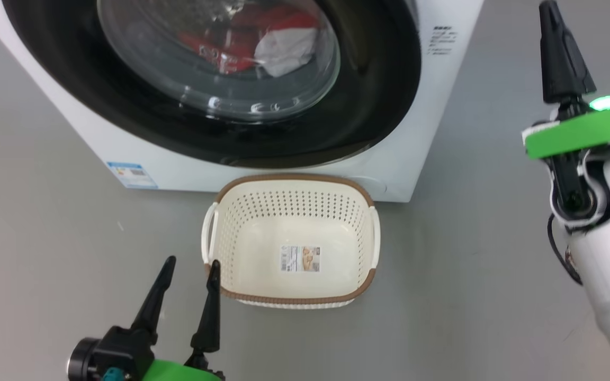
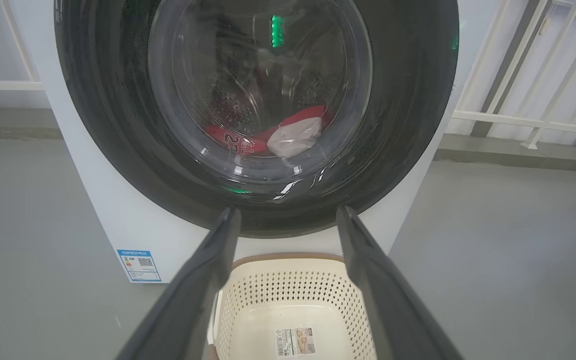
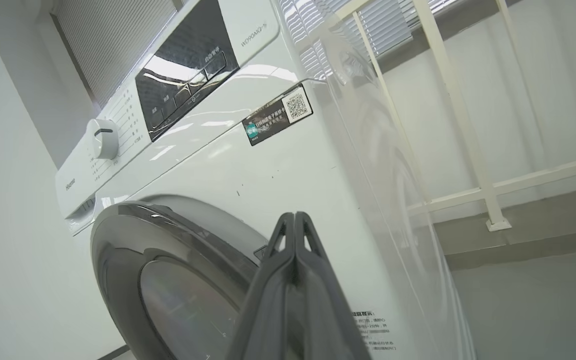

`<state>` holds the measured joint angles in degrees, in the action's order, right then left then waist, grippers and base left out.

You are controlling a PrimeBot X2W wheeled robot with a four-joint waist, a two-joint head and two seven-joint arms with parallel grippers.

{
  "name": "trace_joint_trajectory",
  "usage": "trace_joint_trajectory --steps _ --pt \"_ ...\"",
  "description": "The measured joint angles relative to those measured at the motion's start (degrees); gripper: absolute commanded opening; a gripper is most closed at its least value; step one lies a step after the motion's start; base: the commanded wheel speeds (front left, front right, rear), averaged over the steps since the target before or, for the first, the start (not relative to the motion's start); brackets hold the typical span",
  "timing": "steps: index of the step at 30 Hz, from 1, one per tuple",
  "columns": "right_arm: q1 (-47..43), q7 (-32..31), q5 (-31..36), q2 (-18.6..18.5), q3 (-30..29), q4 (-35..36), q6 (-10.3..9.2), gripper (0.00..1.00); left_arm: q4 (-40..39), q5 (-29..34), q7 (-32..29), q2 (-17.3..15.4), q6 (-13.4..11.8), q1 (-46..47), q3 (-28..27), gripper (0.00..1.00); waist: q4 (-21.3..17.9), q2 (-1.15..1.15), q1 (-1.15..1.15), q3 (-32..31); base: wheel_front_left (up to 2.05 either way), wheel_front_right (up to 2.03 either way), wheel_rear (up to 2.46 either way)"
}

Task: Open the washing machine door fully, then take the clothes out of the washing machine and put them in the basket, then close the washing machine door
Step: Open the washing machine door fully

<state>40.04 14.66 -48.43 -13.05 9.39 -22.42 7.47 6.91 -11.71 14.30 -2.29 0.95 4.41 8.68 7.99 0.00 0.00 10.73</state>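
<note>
Right gripper (image 1: 550, 13), fingers pressed together at upper right, should hook the washing machine door (image 1: 379, 95) by its rim and swing it wide; left gripper (image 1: 192, 263) fingers spread, empty.

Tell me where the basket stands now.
In the head view's centre, the basket stands on the floor directly before the washing machine, the left gripper by its near left corner.

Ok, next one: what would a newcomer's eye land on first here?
The glossy black washing machine door across the top of the head view, red clothes behind its glass. Just below, the empty cream basket stands on the grey floor. The right gripper, shut, is raised at far right; the left gripper is open beside the basket.
</note>
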Motion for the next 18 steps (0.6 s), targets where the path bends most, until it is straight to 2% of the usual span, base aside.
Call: trace_joint_trajectory --steps 7,12,18 --pt "8.34 -4.34 -16.38 -4.47 6.03 -3.09 0.0 0.0 0.4 -0.63 0.0 0.01 -0.43 2.34 1.26 1.0 1.84 0.0 0.0 2.85 0.0 0.0 0.0" --pt "12.66 -12.0 -26.39 -7.13 9.07 -3.69 0.0 0.0 0.57 -1.08 0.0 0.03 -0.43 3.91 1.91 1.0 3.07 0.0 0.0 4.64 0.0 0.0 0.0" --pt "15.79 -22.42 -34.71 -9.94 11.87 -4.66 -0.01 0.0 0.68 -2.03 0.01 0.03 -0.44 5.04 2.55 1.0 4.17 0.0 0.0 6.56 0.0 0.0 0.0"
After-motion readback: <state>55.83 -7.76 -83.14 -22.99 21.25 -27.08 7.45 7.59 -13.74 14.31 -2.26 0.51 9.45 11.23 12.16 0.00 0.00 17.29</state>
